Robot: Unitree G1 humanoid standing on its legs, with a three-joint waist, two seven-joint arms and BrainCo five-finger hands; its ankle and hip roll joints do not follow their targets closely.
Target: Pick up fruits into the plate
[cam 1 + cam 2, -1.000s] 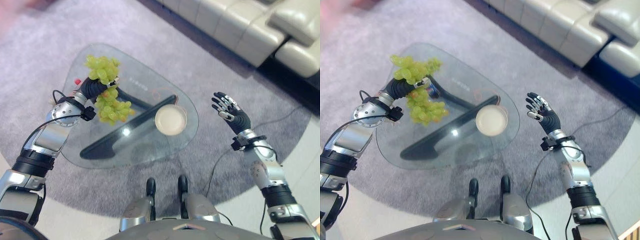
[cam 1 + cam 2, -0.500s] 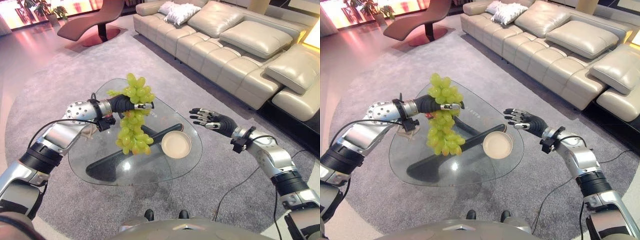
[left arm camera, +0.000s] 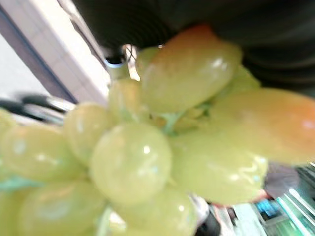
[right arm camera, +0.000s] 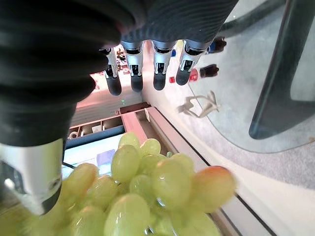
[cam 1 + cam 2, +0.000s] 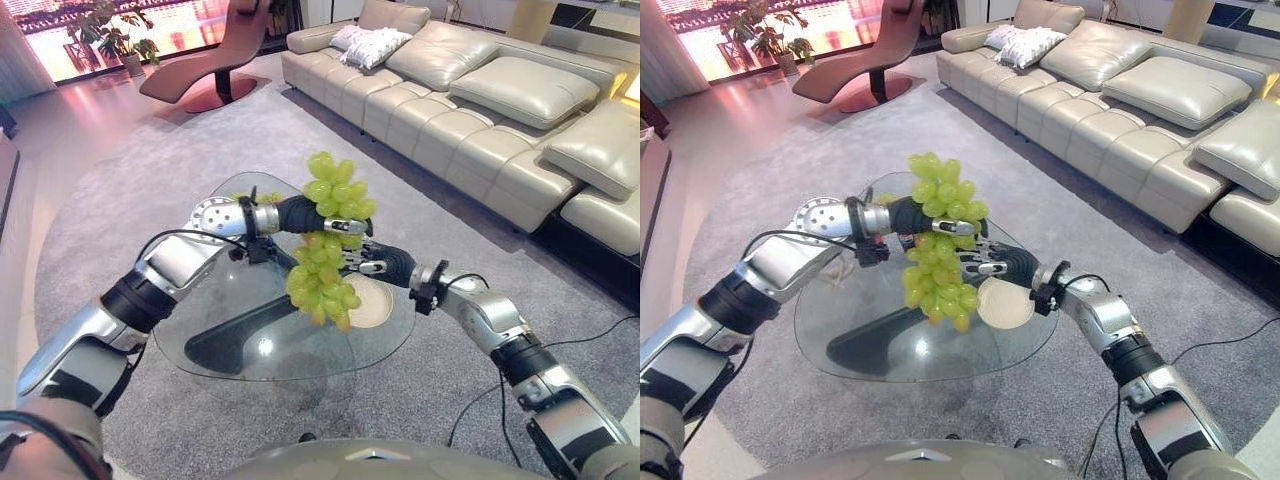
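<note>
Green grape bunch: pinched aloft by left hand, above plate. Right hand spread beside it. Risk: loose grapes dropping, rolling off glass table.

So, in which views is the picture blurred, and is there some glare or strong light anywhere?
Left wrist view: the grapes sit very close and look soft and blurred. Right wrist view: the right hand is fairly sharp, while the nearest grapes are soft. Left eye view: a small bright glare spot on the glass table, and strong pinkish light from the window at the top left.
</note>
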